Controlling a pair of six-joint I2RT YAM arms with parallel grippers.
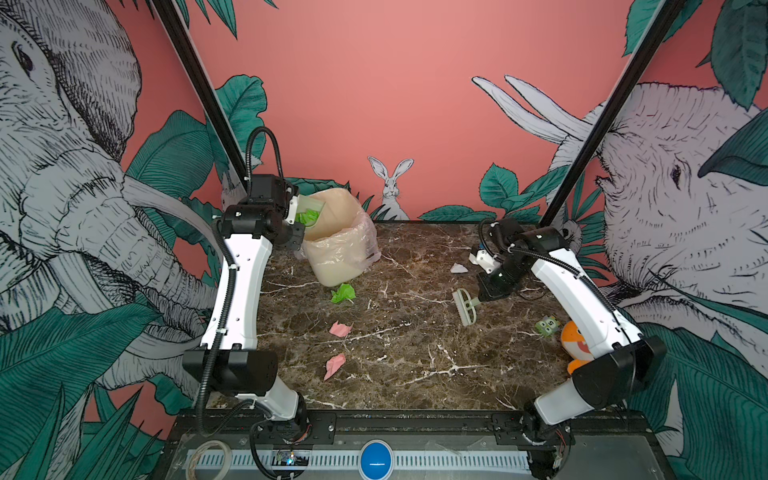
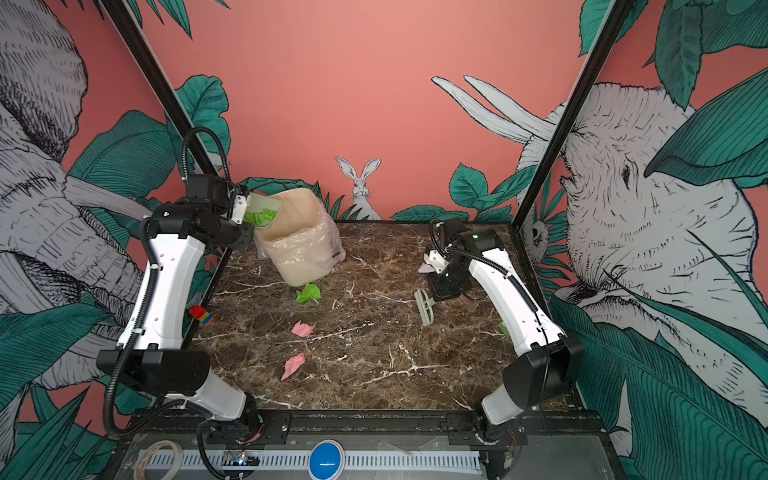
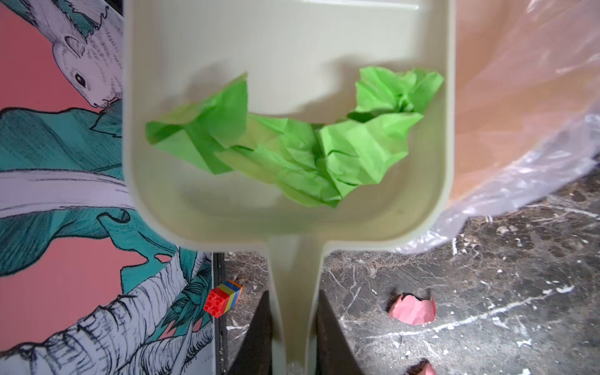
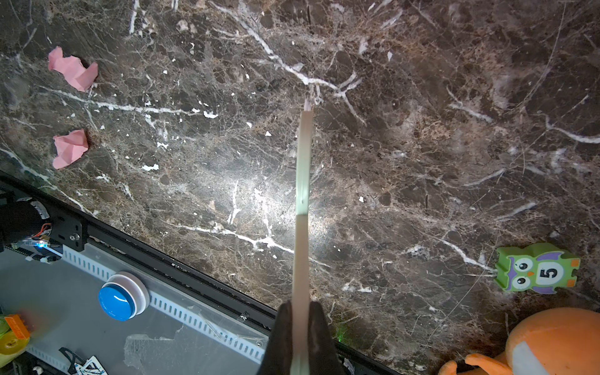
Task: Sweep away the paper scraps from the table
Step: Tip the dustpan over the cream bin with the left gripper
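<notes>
At the bin (image 1: 337, 196) rim | we are holding the dustpan (image 3: 292, 48), left claw (image 3: 295, 324) clenched on its handle, green scrap (image 3: 292, 146) inside | right claw (image 4: 300, 337) grasping the brush (image 1: 465, 305) | other paper scraps (image 1: 340, 329) lying on the surface (image 1: 415, 353) | risk: tipping this near the edge, we are likely dropping the scrap outside the bin

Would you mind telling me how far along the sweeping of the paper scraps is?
Done: green scraps lie in the dustpan. In hand: the left pincer holds that dustpan beside the rim of the bin, not yet emptied; the right pincer grips the brush. Left: one green scrap, two pink scraps and a white scrap on the table.
</notes>
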